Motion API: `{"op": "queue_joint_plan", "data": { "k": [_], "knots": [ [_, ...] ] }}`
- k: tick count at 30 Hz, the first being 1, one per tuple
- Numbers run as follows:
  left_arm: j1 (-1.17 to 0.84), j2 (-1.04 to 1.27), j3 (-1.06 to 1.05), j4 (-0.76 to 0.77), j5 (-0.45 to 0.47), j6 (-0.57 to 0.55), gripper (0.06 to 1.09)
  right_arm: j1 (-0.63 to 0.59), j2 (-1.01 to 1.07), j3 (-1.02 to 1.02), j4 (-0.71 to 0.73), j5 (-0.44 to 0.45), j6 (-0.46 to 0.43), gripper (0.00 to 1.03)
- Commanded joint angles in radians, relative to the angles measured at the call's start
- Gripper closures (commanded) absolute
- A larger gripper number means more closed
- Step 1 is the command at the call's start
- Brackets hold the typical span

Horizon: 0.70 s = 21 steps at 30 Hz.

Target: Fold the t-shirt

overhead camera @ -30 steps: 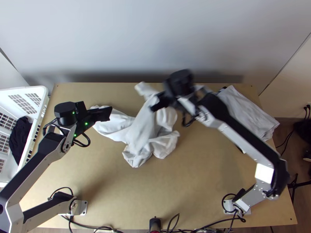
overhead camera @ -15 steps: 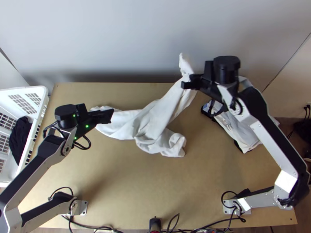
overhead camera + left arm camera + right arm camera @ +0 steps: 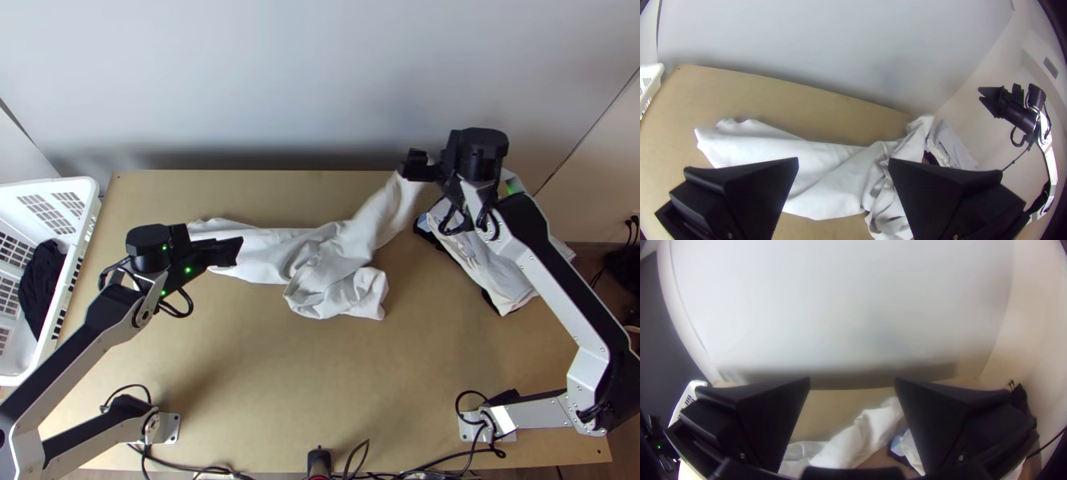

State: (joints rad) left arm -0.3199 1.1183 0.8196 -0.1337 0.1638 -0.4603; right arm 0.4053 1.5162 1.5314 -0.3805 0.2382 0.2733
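- White plastic basket (image 3: 80,232): at the table's left edge, towards the far left corner, with a dark cloth (image 3: 42,280) bunched inside.
- Left gripper (image 3: 238,251): above the left part of the shirt, its fingers (image 3: 749,191) wide apart and nothing gripped between them.
- White t-shirt (image 3: 276,260): lies loose and unfolded across the table, nearer the far edge than the near one. Its left part is fairly flat with soft creases; the middle is rumpled, with a bunched lobe turned towards the near edge. The right end runs as a narrow, gathered strip up to the far edge, right of its middle.
- Black cables (image 3: 448,458): along the table's near edge.
- Right gripper (image 3: 410,164): raised over the far edge, above the shirt's right end, open and holding no cloth.
- Pile of light cloths (image 3: 496,276): towards the far right corner, beneath the right arm (image 3: 552,280), with black cloth (image 3: 486,299) showing along its left side.
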Motion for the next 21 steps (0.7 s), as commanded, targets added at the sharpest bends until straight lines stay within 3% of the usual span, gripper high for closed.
{"op": "queue_joint_plan", "data": {
  "k": [1,3,5,7,12,17,21],
  "knots": [
    [-0.005,-0.017,-0.020,-0.010,0.000,0.003,0.10,-0.037,0.018,0.087,-0.228,0.035,0.162,0.04],
    [-0.005,-0.017,-0.017,-0.010,0.000,0.005,0.10,-0.003,0.047,0.161,-0.413,-0.011,0.214,0.04],
    [-0.007,-0.014,-0.013,-0.010,0.000,0.005,0.10,0.061,0.075,0.213,-0.590,-0.162,0.279,0.04],
    [-0.007,-0.008,-0.010,-0.010,0.000,0.005,0.10,0.162,0.076,0.208,-0.643,-0.194,0.285,0.04],
    [-0.019,0.012,-0.002,-0.004,0.000,0.003,0.10,0.337,0.131,0.161,-0.653,-0.197,0.284,0.04],
    [-0.021,0.008,0.007,-0.012,-0.003,0.003,0.10,0.349,0.285,0.168,-0.633,-0.277,0.288,0.04],
    [-0.007,-0.006,0.007,-0.024,-0.004,0.005,0.10,0.417,0.325,0.119,-0.491,-0.300,0.147,0.04]
  ]
}}
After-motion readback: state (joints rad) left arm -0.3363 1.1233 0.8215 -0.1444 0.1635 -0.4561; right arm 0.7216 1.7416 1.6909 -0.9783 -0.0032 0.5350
